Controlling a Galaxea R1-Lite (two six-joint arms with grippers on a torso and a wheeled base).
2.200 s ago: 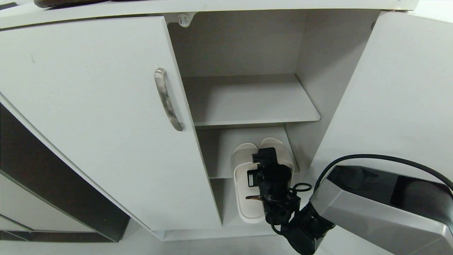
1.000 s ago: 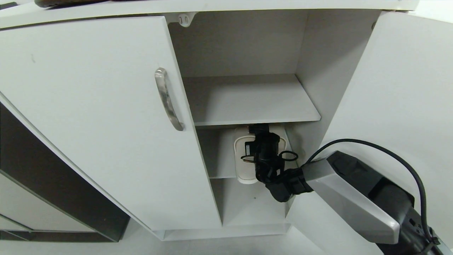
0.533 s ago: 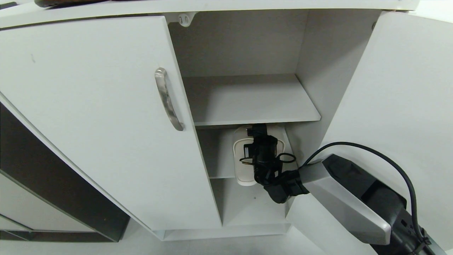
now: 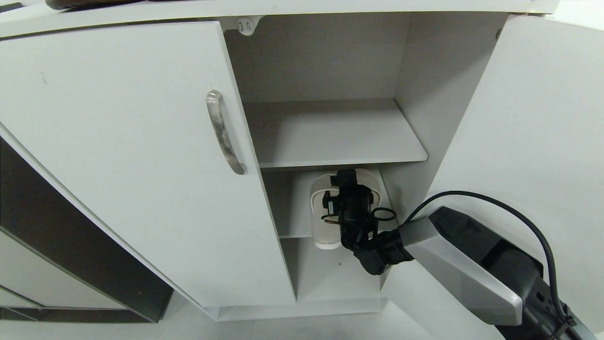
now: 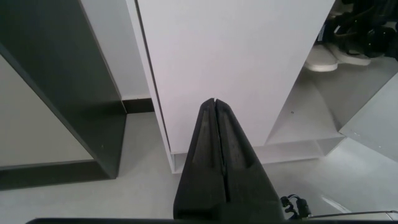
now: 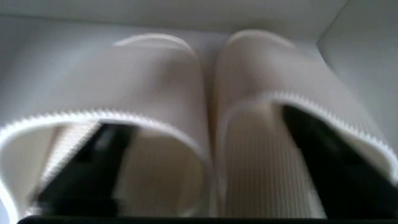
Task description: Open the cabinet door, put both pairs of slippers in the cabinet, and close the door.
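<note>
After the right gripper [image 4: 346, 182] lifted the pair of cream-white foam slippers [image 4: 324, 231] from in front of the bottom compartment and pushed it onto the lower white shelf [image 4: 290, 212] of the white cabinet [image 4: 325, 61], it eased back a little in the last half second, while the slippers stayed put. They lie side by side, toes inward, heels overhanging the shelf's front edge. The jaws stand spread, with one dark finger [image 6: 81, 165] inside each slipper, apparently clear of the two walls between them. The pair therefore looks released and the first pair stowed. The second pair and the open right door [image 4: 528, 118] remain to be dealt with.

The left gripper [image 5: 214, 124], pressed closed and empty, hangs low before the closed left door [image 4: 118, 141].

From the head, the gripper body covers the straps and the toes sit just beneath the upper shelf [image 4: 330, 132]. The right wrist view is blurred, so it is uncertain whether the fingers have fully let go.
</note>
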